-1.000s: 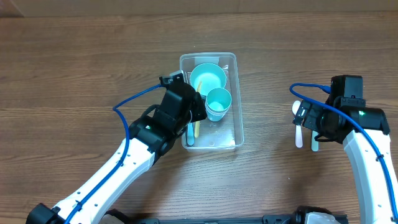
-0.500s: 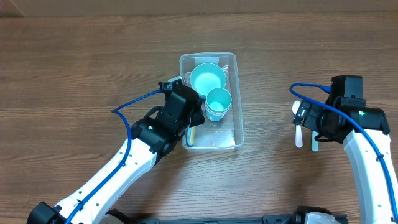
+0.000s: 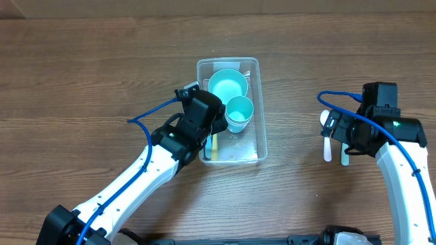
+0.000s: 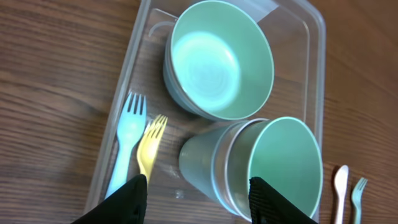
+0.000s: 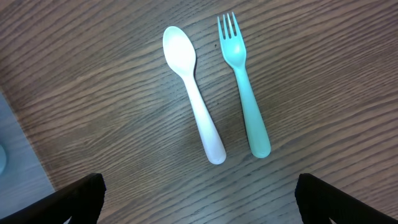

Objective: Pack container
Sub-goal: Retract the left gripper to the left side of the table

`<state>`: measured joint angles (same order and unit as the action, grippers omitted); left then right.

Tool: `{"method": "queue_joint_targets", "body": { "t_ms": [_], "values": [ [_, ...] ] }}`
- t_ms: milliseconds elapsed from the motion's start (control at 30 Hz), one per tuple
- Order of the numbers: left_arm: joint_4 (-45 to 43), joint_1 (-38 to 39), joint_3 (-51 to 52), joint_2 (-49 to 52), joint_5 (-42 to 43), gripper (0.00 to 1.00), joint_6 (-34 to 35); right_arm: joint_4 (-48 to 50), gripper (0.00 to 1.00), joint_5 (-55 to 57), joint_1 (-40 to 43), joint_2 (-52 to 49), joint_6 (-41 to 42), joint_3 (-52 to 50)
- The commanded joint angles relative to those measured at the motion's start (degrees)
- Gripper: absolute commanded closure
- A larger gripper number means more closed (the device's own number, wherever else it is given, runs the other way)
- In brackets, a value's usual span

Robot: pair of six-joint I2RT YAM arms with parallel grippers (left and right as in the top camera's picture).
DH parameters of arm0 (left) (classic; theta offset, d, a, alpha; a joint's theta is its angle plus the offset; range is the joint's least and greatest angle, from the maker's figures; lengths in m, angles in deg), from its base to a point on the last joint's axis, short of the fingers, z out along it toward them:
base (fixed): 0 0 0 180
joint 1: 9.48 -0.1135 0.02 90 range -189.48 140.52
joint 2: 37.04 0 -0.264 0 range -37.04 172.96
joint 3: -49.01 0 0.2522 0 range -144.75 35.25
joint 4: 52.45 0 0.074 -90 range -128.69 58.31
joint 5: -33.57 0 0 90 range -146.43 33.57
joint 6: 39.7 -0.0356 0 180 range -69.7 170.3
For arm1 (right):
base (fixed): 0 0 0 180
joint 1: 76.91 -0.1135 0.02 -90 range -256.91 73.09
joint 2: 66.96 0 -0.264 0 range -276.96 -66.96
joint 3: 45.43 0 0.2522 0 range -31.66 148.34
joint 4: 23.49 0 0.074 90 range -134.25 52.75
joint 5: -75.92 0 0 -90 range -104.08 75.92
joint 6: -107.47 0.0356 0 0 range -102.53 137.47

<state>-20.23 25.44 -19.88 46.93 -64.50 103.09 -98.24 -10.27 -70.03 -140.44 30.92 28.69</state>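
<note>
Maybe the right gripper (image 5: 202, 199), fingers apart like the left gripper (image 4: 200, 202), grabs both spoon (image 5: 189, 93) and fork (image 5: 244, 87), lying close mid-frame

1. A clear container (image 4: 316, 43) sits on a wooden table (image 4: 56, 74).
2. A teal bowl (image 4: 217, 59) stands upright at the container's far end.
3. Just in front of the bowl, a teal cup (image 4: 261, 165) stands upright, its mouth facing up.
4. A blue fork (image 4: 127, 140) and a yellow fork (image 4: 149, 146) lie side by side along the container's left wall, tines pointing away.
5. A white spoon (image 4: 340, 186) and a teal fork (image 4: 357, 196) lie on the table outside, at lower right.
6. The left gripper (image 4: 199, 202) has its two dark fingers (image 4: 127, 202) spread apart, with nothing held between them.
</note>
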Motion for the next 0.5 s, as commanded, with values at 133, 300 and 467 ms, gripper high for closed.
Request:
{"method": "queue_joint_targets", "body": {
  "t_ms": [133,300,467],
  "values": [
    [11.4,-2.8,-12.2,-6.7,-8.4,0.43,-9.3,0.3,0.0,0.1,0.3,0.2,0.0,0.2],
    [24.7,-11.4,-13.6,-11.6,-19.5,0.09,-12.8,0.3,0.0,0.1,0.3,0.2,0.0,0.2],
    [31.5,-21.5,-13.6,-12.0,-21.3,0.0,-17.1,0.3,0.0,0.1,0.3,0.2,0.0,0.2]
  ]
}}
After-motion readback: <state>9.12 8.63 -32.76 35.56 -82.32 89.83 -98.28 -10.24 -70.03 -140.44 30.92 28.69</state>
